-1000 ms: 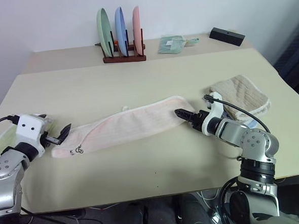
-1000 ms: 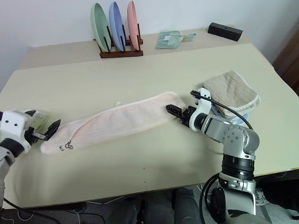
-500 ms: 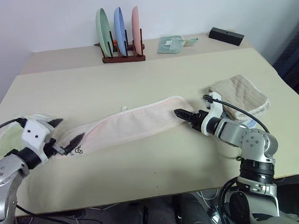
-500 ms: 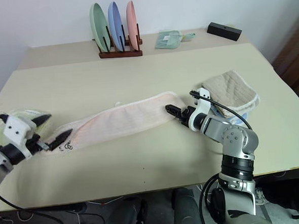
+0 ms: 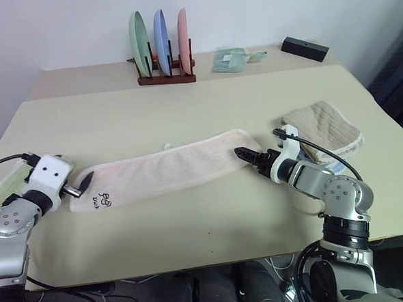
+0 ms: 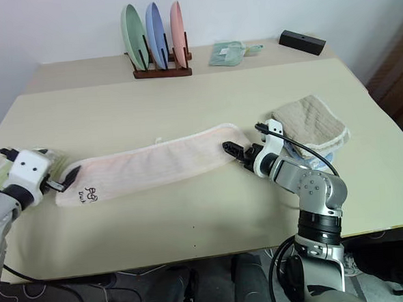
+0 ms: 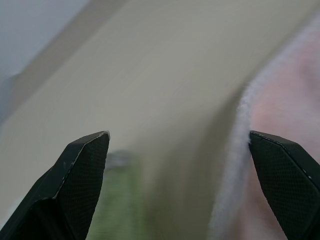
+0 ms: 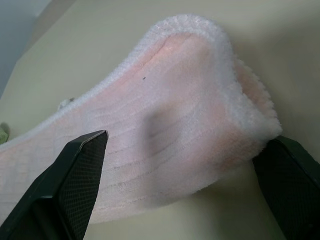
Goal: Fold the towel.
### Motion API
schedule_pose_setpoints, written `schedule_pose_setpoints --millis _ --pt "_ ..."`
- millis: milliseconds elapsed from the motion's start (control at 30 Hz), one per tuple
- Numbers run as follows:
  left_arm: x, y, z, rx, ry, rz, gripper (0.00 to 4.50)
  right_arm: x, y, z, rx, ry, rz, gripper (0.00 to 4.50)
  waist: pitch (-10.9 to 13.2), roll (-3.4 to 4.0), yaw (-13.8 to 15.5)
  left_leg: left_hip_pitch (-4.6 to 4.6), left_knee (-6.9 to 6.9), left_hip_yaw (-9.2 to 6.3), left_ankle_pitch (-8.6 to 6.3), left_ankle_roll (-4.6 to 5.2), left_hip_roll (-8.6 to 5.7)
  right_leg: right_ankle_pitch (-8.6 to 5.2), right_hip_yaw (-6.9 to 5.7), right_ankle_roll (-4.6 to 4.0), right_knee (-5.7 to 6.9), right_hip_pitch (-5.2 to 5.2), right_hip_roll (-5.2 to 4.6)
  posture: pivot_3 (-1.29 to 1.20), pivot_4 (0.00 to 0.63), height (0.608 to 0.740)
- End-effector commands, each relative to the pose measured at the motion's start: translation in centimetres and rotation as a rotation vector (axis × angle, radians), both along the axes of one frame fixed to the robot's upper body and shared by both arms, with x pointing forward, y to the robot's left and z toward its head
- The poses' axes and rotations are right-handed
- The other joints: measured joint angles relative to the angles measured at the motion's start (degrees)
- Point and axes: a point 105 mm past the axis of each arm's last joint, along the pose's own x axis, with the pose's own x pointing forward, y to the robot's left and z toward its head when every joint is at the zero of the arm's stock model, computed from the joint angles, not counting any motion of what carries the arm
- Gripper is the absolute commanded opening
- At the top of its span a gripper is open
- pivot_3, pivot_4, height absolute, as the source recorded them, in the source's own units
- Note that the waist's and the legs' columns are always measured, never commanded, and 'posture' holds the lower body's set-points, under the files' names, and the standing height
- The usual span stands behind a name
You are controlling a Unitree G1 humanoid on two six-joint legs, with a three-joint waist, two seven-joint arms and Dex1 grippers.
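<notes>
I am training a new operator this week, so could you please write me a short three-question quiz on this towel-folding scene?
1. True or false: the left gripper is shut on the towel.
2. Which colour is the plate nearest the robot's left in the plate rack? A green, B blue, C pink.
3. What lies on the table just behind the right gripper?

Key
1. False. Its jaws stand open at the towel's end with the printed mark.
2. A, the green plate.
3. The folded beige towel. The right gripper's jaws are open at the pink towel's other end.
</notes>
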Motion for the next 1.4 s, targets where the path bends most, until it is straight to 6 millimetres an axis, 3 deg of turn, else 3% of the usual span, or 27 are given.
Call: schedule_pose_setpoints --millis 33,200,300,533,633,767,867,933,1033,1133,1200,1300,1400 --pt "0.0 1.1 1.3 -0.003 -0.074 0.059 4.5 -0.1 -0.5 -0.7 -0.018 0.027 -0.017 4.49 0.0 0.0 0.0 -0.01 0.0 0.0 0.0 0.0 0.0 0.0 0.0 0.0 0.0 0.0 0.0 0.0 0.15 0.726" --pt "-0.2 0.6 2.2 -0.092 -0.116 0.037 4.5 -0.1 -0.3 -0.5 -0.017 0.019 -0.011 4.49 0.0 -0.01 0.0 -0.01 0.0 0.0 0.0 0.0 0.0 0.0 0.0 0.0 0.0 0.0 -0.01 0.0 0.15 0.726" --pt "-0.3 0.6 3.0 -0.143 -0.155 0.034 4.5 0.0 -0.3 -0.3 -0.004 0.011 -0.015 3.66 0.0 0.0 0.0 -0.02 0.0 0.01 0.0 0.0 0.0 0.0 0.01 0.0 0.0 -0.01 -0.02 0.0 0.15 0.726" --pt "-0.2 -2.0 5.6 -0.267 -0.238 -0.081 4.5 -0.1 -0.5 0.8 0.008 -0.017 -0.033 0.07 0.1 0.03 0.0 -0.22 0.0 0.02 0.01 -0.02 0.0 0.0 0.02 0.0 0.01 -0.25 -0.05 0.0 0.15 0.726" --pt "-0.3 -4.0 5.9 -0.329 -0.229 -0.171 4.5 -0.2 -1.0 1.2 -0.001 -0.03 -0.051 0.02 0.1 0.04 0.0 -0.23 0.0 0.02 0.01 -0.02 0.0 0.0 0.03 0.0 0.0 -0.26 -0.05 0.0 0.15 0.726" --pt "-2.2 -11.3 3.8 -0.507 -0.033 -0.482 4.5 -0.7 -3.4 3.2 -0.037 -0.1 -0.11 0.02 0.1 0.09 0.1 -0.27 0.01 0.02 0.01 -0.01 -0.02 0.0 0.03 0.0 -0.01 -0.26 -0.06 0.0 0.15 0.726" --pt "-3.4 -14.8 2.9 -0.59 0.06 -0.61 4.5 -1.2 -4.8 4.7 -0.084 -0.156 -0.127 0.02 0.1 0.09 0.1 -0.3 0.02 0.03 0.0 0.0 -0.06 0.0 0.04 0.01 -0.05 -0.25 -0.08 0.0 0.15 0.726" --pt "-3.8 -16.0 2.6 -0.617 0.09 -0.655 4.5 -1.4 -5.3 5.5 -0.106 -0.182 -0.129 0.02 0.1 0.1 0.1 -0.3 0.02 0.03 0.0 0.0 -0.03 0.0 0.03 0.01 -0.04 -0.26 -0.05 0.0 0.15 0.726" --pt "-3.4 -18.2 1.4 -0.631 0.125 -0.692 4.5 -2.1 -6.4 9.1 -0.257 -0.331 -0.086 0.02 0.3 0.33 0.1 -0.25 0.01 0.04 0.0 0.0 -0.01 0.0 0.03 0.0 -0.02 -0.2 -0.05 0.0 0.15 0.726" --pt "-2.8 -18.1 1.4 -0.635 0.116 -0.684 4.5 -2.5 -5.0 11.0 -0.389 -0.432 0.049 0.02 0.3 0.34 0.0 -0.26 0.03 0.09 0.0 0.02 -0.03 -0.02 0.03 0.03 -0.04 -0.19 -0.05 0.0 0.15 0.726" --pt "-2.5 -17.6 1.4 -0.624 0.113 -0.674 4.5 -3.1 -2.5 11.3 -0.499 -0.502 0.219 0.02 0.3 0.33 -0.3 -0.2 0.0 0.1 0.0 0.01 0.06 -0.02 0.03 0.02 -0.04 -0.16 -0.03 0.0 0.15 0.726" --pt "-2.2 -17.1 1.3 -0.614 0.11 -0.655 4.5 -3.9 0.5 10.6 -0.605 -0.56 0.427 0.02 0.3 0.31 -0.2 -0.14 -0.06 0.14 0.0 0.01 0.1 -0.03 0.04 0.03 -0.07 -0.14 -0.02 0.0 0.15 0.726" --pt "-2.3 -16.8 1.2 -0.601 0.113 -0.65 4.5 -4.4 4.3 8.2 -0.696 -0.593 0.641 0.02 0.3 0.27 0.0 -0.21 0.01 0.12 0.01 0.0 0.05 -0.03 0.03 0.04 -0.09 -0.15 -0.04 0.0 0.15 0.726"
